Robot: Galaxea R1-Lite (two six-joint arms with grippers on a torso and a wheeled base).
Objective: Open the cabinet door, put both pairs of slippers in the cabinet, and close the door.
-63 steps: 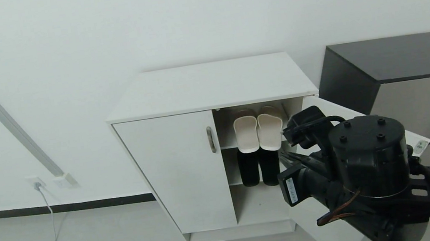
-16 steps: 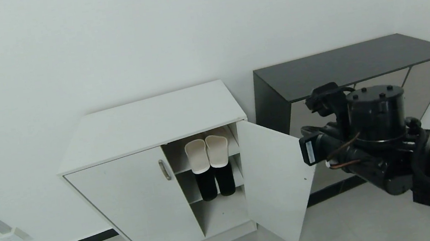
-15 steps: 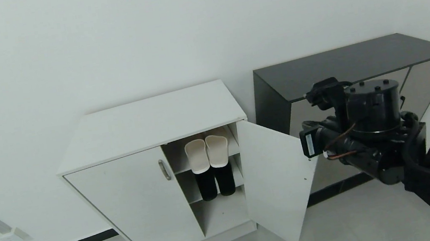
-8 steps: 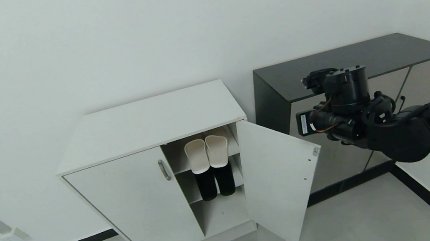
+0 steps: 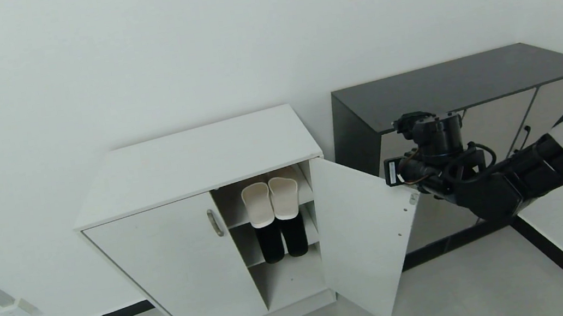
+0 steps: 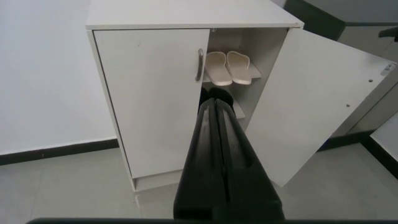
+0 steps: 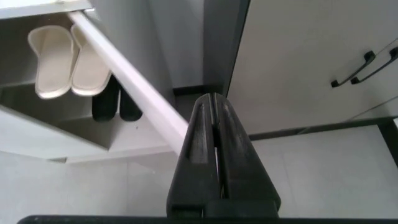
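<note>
The cabinet (image 5: 193, 159) stands with its right door (image 5: 363, 229) swung wide and its left door (image 5: 176, 272) closed, so the opening step is done. Both pairs are inside: the white pair (image 5: 271, 201) lies on the upper shelf (image 5: 306, 193), reaching past its front edge, and the black pair (image 5: 282, 240) sits on the shelf below (image 5: 311, 231), at its front edge and directly under the white pair. By my reading only the closing of the door is left. For that swing, the floor (image 5: 471, 291) in front of the cabinet gives the door a free arc back to the frame. The dark sideboard (image 5: 458, 81) stands just beside the cabinet on the robot's right, and the open door hangs in front of its near end, so the room behind the door is tight. The slippers that overhang the upper shelf's front edge look as if they could meet the door as it shuts. The right pincer (image 7: 215, 102) has its fingers pressed together and holds nothing; it sits at the door's free upper corner, on the outer side, with the door's top edge running beneath it, though I cannot tell whether it touches. The left pincer (image 6: 214, 106), also closed and empty, hangs in front of the cabinet, well apart from the open door.
</note>
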